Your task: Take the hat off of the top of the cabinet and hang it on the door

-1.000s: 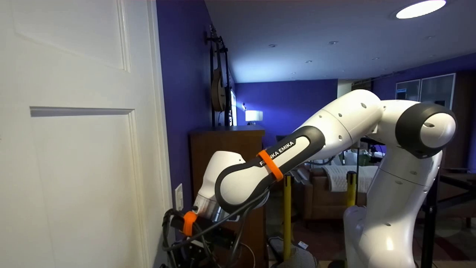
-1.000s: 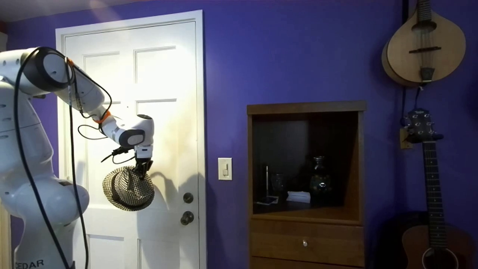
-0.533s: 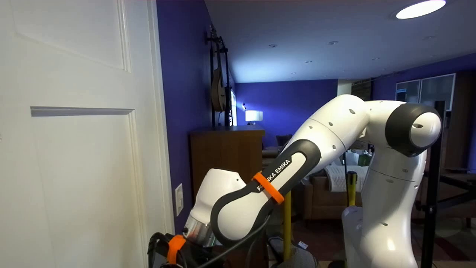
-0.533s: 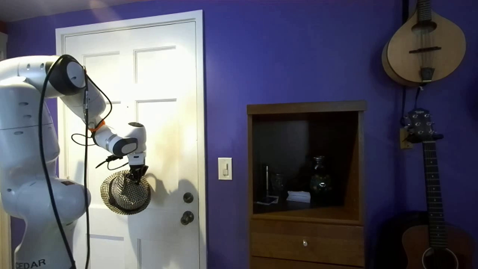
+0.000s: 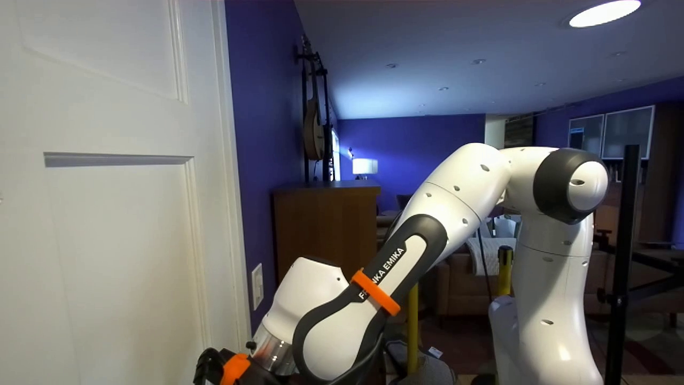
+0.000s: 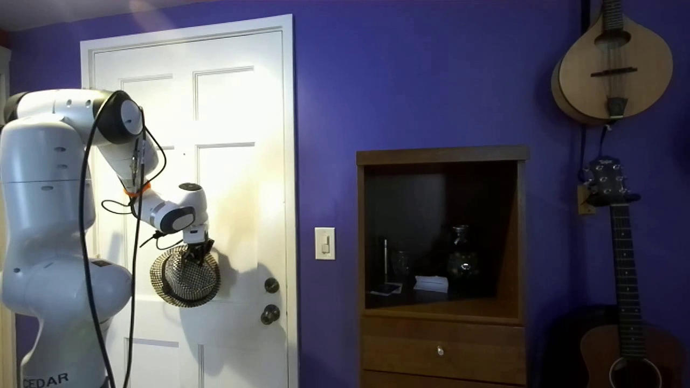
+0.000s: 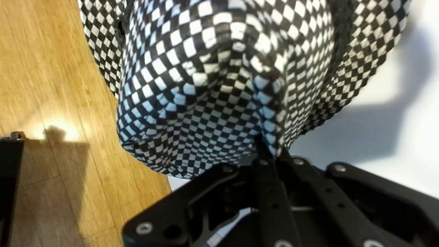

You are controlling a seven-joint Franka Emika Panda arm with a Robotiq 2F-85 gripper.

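The hat point(image 6: 191, 283) is a black-and-white checked hat with a brim and a dark band. My gripper point(image 6: 198, 255) is shut on a pinched fold of its crown, and the hat hangs tilted below it in front of the white door point(image 6: 232, 199). In the wrist view the hat point(image 7: 164, 65) fills the upper middle, and the fold runs down between the fingertips of the gripper point(image 7: 272, 152). The door point(image 5: 123, 256) also fills the left of an exterior view, where hat and fingers are out of frame. The brown cabinet point(image 6: 442, 156) stands right of the door.
The door has a knob point(image 6: 270, 314) and a lock point(image 6: 271, 285) at its right edge. A tiny dark spot point(image 6: 184, 154) on it is too small to identify. A light switch point(image 6: 325, 243) is on the purple wall. Guitars hang at the right. Black cables hang along the arm.
The arm's wrist has moved down and toward the door's side in an exterior view. The gripper with the hat has sunk slightly. The elbow has swung forward.
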